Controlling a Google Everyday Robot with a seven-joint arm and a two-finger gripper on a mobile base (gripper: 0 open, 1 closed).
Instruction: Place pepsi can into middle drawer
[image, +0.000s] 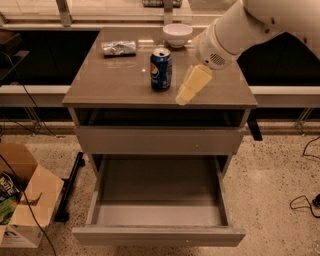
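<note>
The pepsi can (161, 69) is blue with a silver top and stands upright near the middle of the cabinet top (115, 85). My gripper (183, 97) is cream-coloured and hangs from the white arm (235, 35). It points down and left, just to the right of the can and a little above the front of the cabinet top, apart from the can. The middle drawer (159, 231) is pulled out wide below, and its grey tray holds nothing.
A silver foil packet (119, 47) and a white bowl (177, 34) lie at the back of the cabinet top. A shut grey drawer front (159, 140) sits above the open drawer. A cardboard box (22, 200) stands on the floor at left, and cables (305, 202) lie at right.
</note>
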